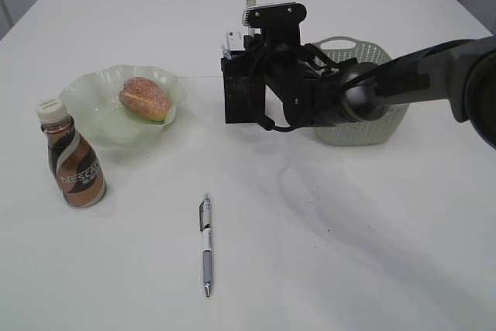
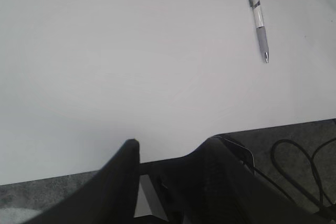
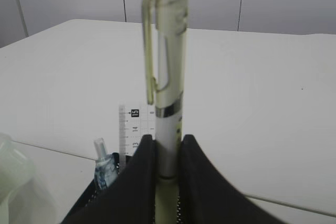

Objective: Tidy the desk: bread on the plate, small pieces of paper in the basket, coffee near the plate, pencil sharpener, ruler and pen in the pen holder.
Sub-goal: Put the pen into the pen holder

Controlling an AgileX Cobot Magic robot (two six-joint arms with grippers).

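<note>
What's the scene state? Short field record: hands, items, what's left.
right hand: shut on a pen, upright over the holder
left hand: open, empty, at the table edge
holder contents: ruler, plus a small blue-clear item, unclear what
bread: on the plate
coffee: beside the plate
basket: behind the right arm, contents hidden
loose: second pen lying on the table
</note>
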